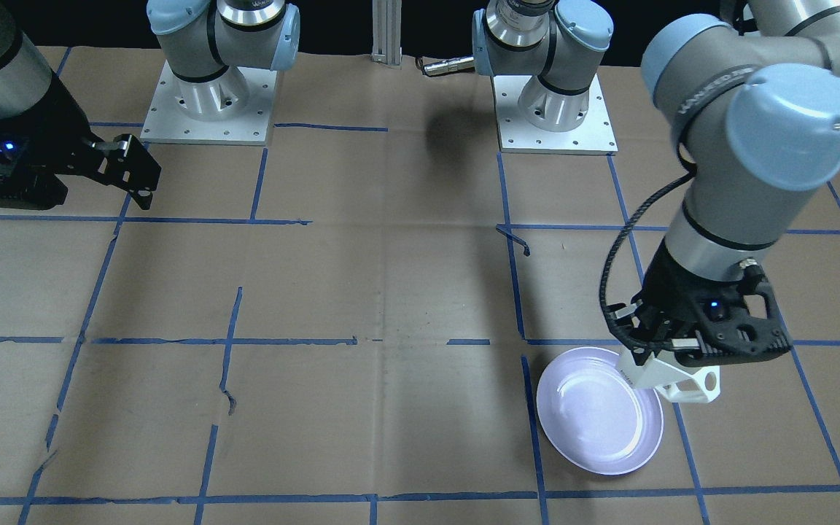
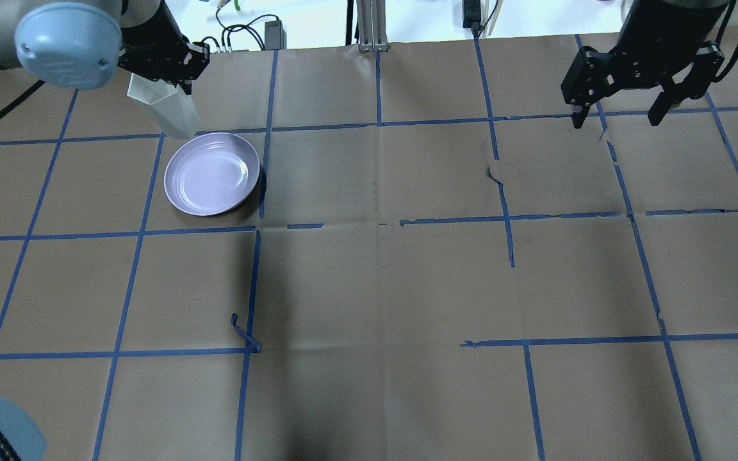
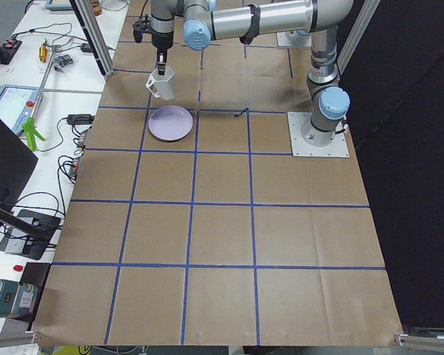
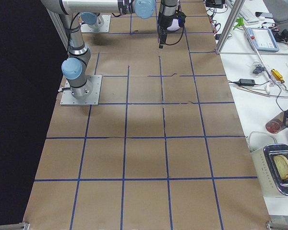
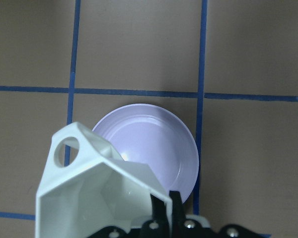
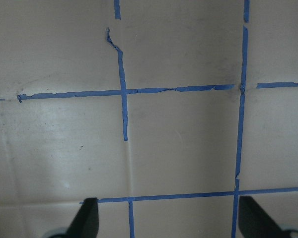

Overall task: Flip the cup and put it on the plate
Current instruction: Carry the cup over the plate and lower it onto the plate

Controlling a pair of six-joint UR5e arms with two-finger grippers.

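Note:
The white faceted cup (image 1: 675, 380) hangs in the air from my left gripper (image 1: 662, 351), which is shut on its rim wall. It hovers over the far edge of the lavender plate (image 1: 599, 413), which lies flat on the table. In the left wrist view the cup (image 5: 89, 191) shows its open inside towards the camera, handle at upper left, with the plate (image 5: 156, 148) below it. From overhead the cup (image 2: 165, 107) sits just beyond the plate (image 2: 212, 174) under the left gripper (image 2: 163, 72). My right gripper (image 2: 622, 114) is open and empty, far off at the table's other side.
Brown paper with a blue tape grid (image 2: 378, 224) covers the table. A loose curl of tape (image 2: 244, 333) sticks up near the left middle. Both arm bases (image 1: 208, 102) stand on metal plates at the robot's edge. An upright aluminium post (image 2: 372, 25) stands at the far edge.

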